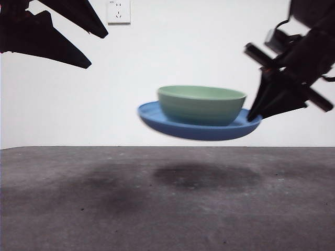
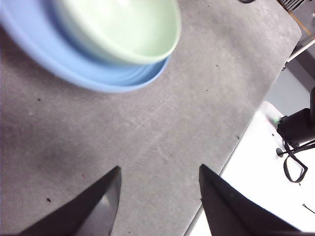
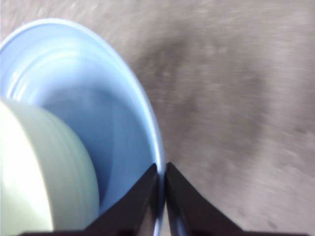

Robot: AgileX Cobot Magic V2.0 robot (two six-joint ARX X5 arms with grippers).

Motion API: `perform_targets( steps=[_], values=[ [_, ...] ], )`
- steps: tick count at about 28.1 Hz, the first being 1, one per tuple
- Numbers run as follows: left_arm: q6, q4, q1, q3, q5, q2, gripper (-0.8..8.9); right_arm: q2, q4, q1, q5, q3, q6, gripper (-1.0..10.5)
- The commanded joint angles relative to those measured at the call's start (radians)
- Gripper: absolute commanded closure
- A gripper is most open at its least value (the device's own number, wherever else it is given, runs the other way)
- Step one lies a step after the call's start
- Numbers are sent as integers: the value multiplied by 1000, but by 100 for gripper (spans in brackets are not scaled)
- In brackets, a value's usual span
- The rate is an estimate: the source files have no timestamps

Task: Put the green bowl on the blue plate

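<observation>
The green bowl (image 1: 201,104) sits inside the blue plate (image 1: 157,117), and both hang in the air well above the table. My right gripper (image 1: 259,115) is shut on the blue plate's rim (image 3: 156,147) at its right side; the bowl (image 3: 39,172) sits at the left side in the right wrist view. My left gripper (image 2: 160,179) is open and holds nothing, high at the upper left (image 1: 78,42), away from the plate. From the left wrist the bowl (image 2: 123,27) and plate (image 2: 83,73) show blurred.
The grey table mat (image 1: 167,204) carries a dark shadow (image 1: 207,175) under the lifted plate. A wall socket (image 1: 119,11) is on the white wall behind. The table's edge and a white surface with cables (image 2: 290,157) appear in the left wrist view.
</observation>
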Motion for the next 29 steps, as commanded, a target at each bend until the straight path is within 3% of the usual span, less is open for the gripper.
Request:
perform_targets(
  steps=[1, 11, 22, 24, 27, 29],
  values=[
    [19, 8, -7, 13, 3, 7, 565, 76, 13, 46, 16, 56, 29, 938],
    [18, 7, -7, 13, 3, 7, 565, 318, 15, 126, 32, 179, 49, 938],
    [18, 7, -7, 13, 3, 7, 564, 373, 17, 126, 35, 179, 47, 934],
    [18, 7, -7, 13, 3, 7, 564, 373, 14, 126, 35, 179, 47, 894],
    [18, 7, -7, 13, 3, 7, 564, 373, 11, 126, 35, 179, 48, 739],
    [18, 7, -7, 13, 3, 7, 564, 368, 6, 126, 35, 180, 48, 712]
  ],
)
